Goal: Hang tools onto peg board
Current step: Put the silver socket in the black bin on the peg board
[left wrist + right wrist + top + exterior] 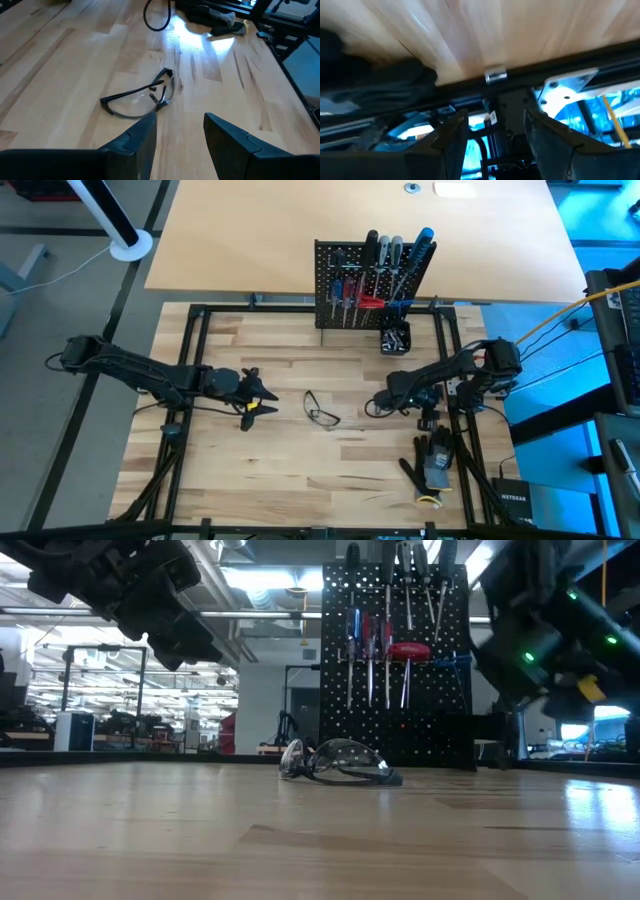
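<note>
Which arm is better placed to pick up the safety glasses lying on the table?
Probably the left. The left gripper is open and points straight at the safety glasses, which lie just ahead of it. The right gripper, also open, faces the edge of the table instead.

Black hole-dotted peg board point(352, 285), red-handled tools point(345, 288).

Beyond the wooden table point(150, 840) lies a large hall with white columns point(262, 705) and bright ceiling lights point(262, 578).

Left gripper point(262, 395), right gripper point(378, 404): fingers apart, empty.
</note>
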